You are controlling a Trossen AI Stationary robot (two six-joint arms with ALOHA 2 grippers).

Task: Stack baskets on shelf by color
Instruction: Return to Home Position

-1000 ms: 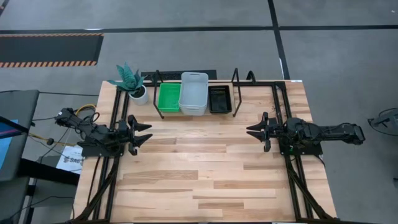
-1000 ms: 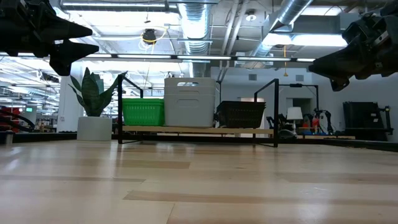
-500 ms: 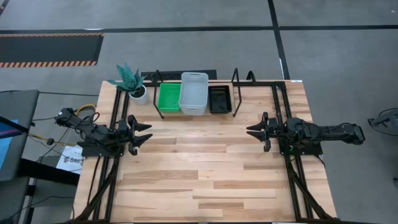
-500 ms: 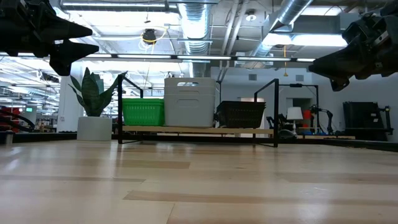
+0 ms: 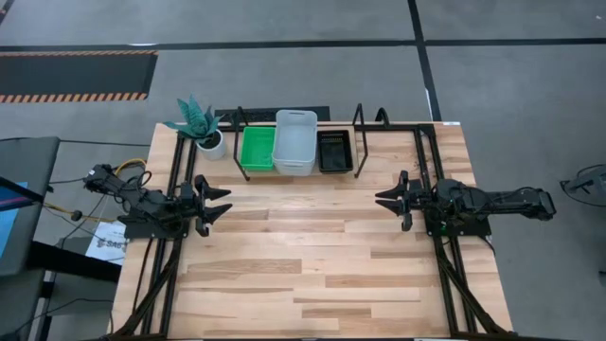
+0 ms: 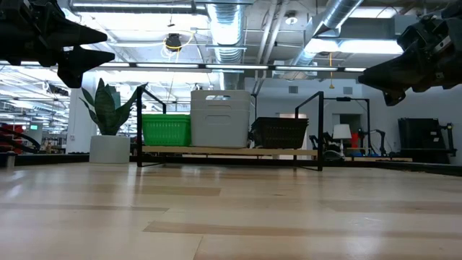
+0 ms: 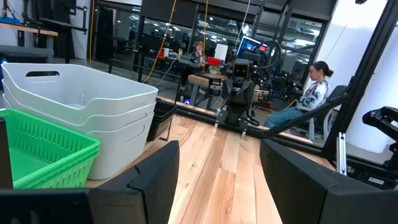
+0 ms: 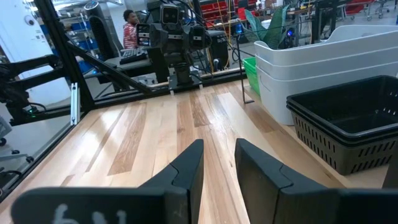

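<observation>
From above, we see the shelf [image 5: 358, 142] at the upper centre of the table [image 5: 312, 265]. It carries three stacks side by side: green baskets [image 5: 257, 149] on the left, white baskets [image 5: 294, 142] in the middle, black baskets [image 5: 333, 151] on the right. The left gripper [image 5: 227, 201] hangs over the table's left side, fingers spread wide and empty. The right gripper [image 5: 379, 200] faces it from the right side, well apart from the shelf.

At table height, we find the shelf mid-frame, the white stack tallest, and a potted plant [image 6: 108, 123] to its left. The grippers sit in the upper corners.

In the left wrist view, the gripper's fingers [image 7: 155, 177] stand wide apart, with green and white baskets at the left.

In the right wrist view, the gripper's fingers [image 8: 186, 168] leave a narrow gap and hold nothing, with black baskets at the right edge.
</observation>
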